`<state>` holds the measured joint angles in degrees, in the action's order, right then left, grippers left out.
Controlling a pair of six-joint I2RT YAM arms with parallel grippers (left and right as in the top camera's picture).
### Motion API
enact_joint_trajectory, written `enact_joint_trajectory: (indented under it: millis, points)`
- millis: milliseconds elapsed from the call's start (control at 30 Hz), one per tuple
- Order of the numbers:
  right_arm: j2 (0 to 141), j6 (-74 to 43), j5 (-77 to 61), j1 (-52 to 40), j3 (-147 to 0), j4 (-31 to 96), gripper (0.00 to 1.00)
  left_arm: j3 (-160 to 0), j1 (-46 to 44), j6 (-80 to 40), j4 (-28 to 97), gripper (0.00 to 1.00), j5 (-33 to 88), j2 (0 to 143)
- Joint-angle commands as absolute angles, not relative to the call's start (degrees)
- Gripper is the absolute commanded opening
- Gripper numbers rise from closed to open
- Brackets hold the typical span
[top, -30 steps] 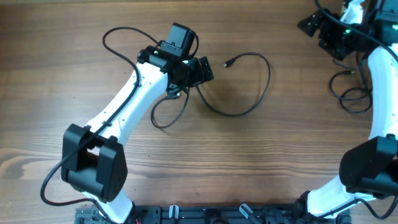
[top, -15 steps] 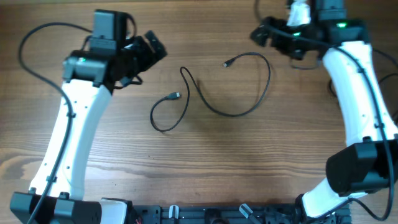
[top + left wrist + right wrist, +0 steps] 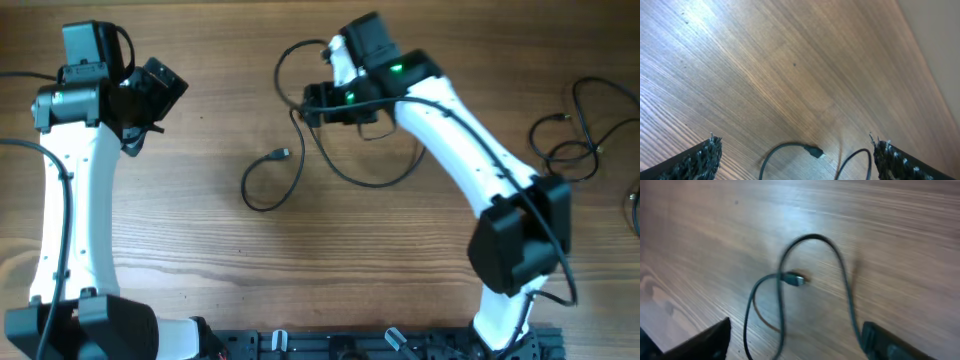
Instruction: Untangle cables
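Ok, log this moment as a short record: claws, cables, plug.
left claw: open, empty, far left of the table
right claw: open, empty, above the centre cable
centre cable: loose loops flat on the table, ungripped
plug: metallic end, lying free at the left loop
side cable: loose tangle near the right edge

There are two robot arms, the left arm [image 3: 70, 200] and the right arm [image 3: 455, 135]. Each one carries one gripper, so two grippers: the left gripper [image 3: 168, 85] and the right gripper [image 3: 312, 104]. There is one wooden table [image 3: 350, 270]. In its middle lies one thin black cable [image 3: 372, 185], with one plug end [image 3: 283, 154] in view. At the right lies one group of cables [image 3: 570, 150]; the number of cords in it I cannot tell.
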<state>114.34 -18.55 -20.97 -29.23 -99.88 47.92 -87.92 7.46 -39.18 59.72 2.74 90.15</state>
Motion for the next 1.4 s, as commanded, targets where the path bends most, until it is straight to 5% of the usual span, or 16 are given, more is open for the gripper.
enact_joint_trajectory:
  millis: [0, 133, 367, 800, 1067, 1367]
  points:
    - [118.2, -16.6, -22.7, -32.4, -99.9, 46.2, 0.71, -88.1, 7.2, -38.6, 60.3, 1.00, 1.9, 92.6]
    - [122.1, -16.7, -22.0, -33.9, -99.9, 44.6, 0.53, -88.0, 7.2, -37.7, 60.8, 0.99, 2.3, 93.7]
    - [123.9, -16.4, -20.4, -33.6, -101.3, 42.6, 0.05, -88.0, 7.2, -37.8, 61.1, 0.86, 2.3, 93.8]
    - [117.9, -17.0, -9.0, -13.5, -135.0, 49.0, 0.04, -88.0, 6.9, -37.8, 61.1, 0.79, 2.3, 93.8]
    - [118.0, -19.7, 0.1, 7.7, -136.1, 35.3, 0.04, -88.0, 5.1, -37.8, 60.2, 0.77, 2.3, 93.8]
    - [118.7, -22.6, 17.0, 22.1, -136.0, 44.9, 0.04, -88.0, 1.5, -37.8, 57.5, 0.77, 2.3, 93.8]
